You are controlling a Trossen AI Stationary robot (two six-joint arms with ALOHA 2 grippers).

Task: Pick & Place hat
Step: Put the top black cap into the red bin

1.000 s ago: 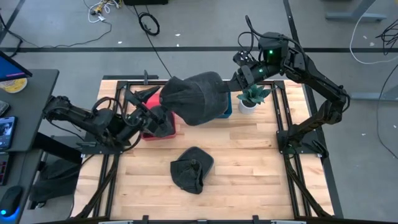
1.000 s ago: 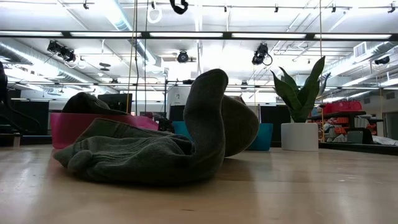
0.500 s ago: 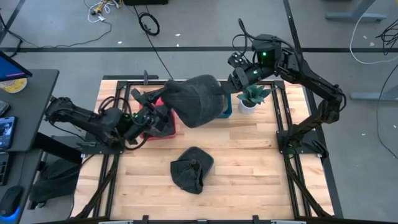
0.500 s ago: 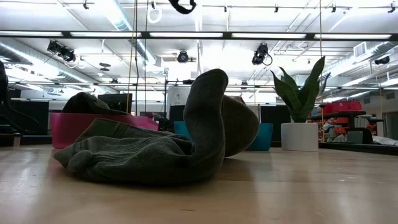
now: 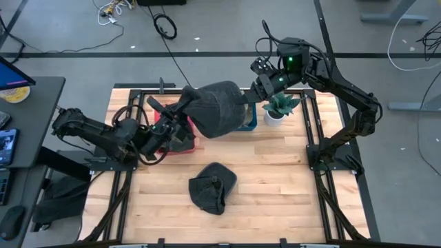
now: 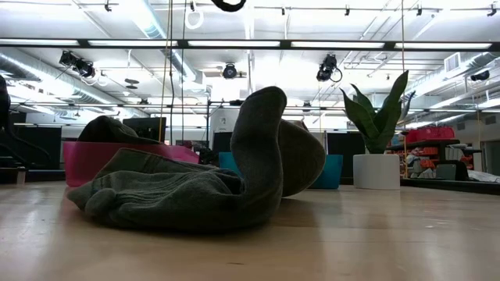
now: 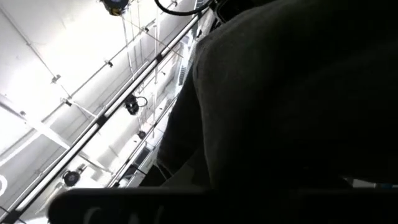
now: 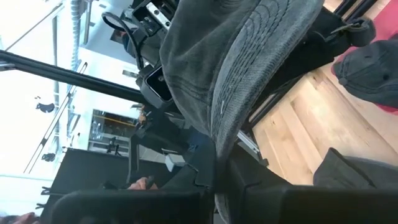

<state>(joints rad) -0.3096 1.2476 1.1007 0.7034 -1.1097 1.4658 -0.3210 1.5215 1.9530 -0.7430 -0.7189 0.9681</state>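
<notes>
A dark grey hat (image 5: 215, 110) hangs in the air above a pink bin (image 5: 180, 141) and a blue bin (image 5: 251, 122) at the table's far side. My right gripper (image 5: 256, 93) is shut on the hat's right edge. My left gripper (image 5: 172, 114) is shut on the hat's left edge, and its wrist view is filled with the hat's cloth (image 7: 292, 106). A second dark hat (image 5: 212, 187) lies crumpled on the table's middle, and shows close up in the low view (image 6: 187, 191). My right gripper pinches the hat's stitched edge (image 8: 219, 140) between its two fingers, coming level from the table's right side. The hat is lifted clear and spreads away from the fingers toward the table's left, over the bins.
A green plant in a white pot (image 5: 274, 114) stands right of the blue bin, close under my right arm; it also shows in the low view (image 6: 376, 160). A black frame (image 5: 313, 131) runs along the table's left, right and far edges. The near half is bare wood around the second hat.
My left gripper has closed on the held hat's left edge. My right gripper has carried the hat a little toward the table's left, still lifted clear. The second hat has not moved.
</notes>
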